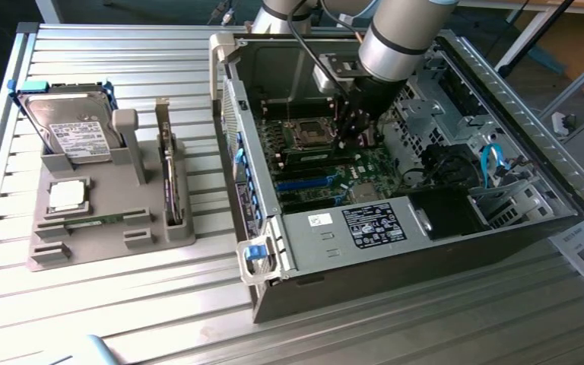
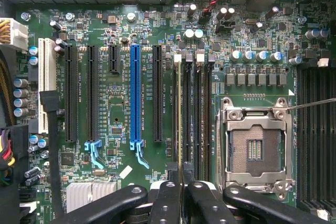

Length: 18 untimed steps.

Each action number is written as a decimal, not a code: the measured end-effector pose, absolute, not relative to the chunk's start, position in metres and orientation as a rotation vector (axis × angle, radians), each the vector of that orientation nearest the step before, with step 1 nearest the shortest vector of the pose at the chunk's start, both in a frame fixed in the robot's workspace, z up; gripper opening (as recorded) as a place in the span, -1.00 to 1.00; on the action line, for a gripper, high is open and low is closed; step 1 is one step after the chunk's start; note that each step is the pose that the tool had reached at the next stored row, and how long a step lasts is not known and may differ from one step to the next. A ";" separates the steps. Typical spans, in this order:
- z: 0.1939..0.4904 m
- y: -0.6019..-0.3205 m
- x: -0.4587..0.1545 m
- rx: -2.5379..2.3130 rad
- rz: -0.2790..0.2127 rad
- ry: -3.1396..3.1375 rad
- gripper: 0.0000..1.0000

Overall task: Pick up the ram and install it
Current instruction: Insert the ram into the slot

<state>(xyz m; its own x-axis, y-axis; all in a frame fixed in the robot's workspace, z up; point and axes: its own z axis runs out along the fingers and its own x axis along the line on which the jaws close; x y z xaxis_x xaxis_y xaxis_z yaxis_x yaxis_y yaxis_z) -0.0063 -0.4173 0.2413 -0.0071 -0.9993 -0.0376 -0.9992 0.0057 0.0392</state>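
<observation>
The ram (image 2: 179, 108) stands edge-on between the fingertips of the claw (image 2: 181, 195), which is pinched narrow on its near end. The stick runs straight ahead from the claw along the outermost of the memory slots (image 2: 197, 108), with the empty socket (image 2: 255, 145) just to one side. Picking up looks done and installing is in hand. I cannot tell whether it is seated; finishing calls for a straight, even press in line with the slot.

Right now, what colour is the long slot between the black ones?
The slot is blue, clearest in the wrist view.
</observation>
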 end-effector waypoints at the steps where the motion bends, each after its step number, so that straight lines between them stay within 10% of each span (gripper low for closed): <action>1: 0.241 -0.417 -0.006 2.213 -0.085 -2.227 -0.76; 18: 0.238 -0.417 -0.006 2.213 -0.085 -2.227 -0.76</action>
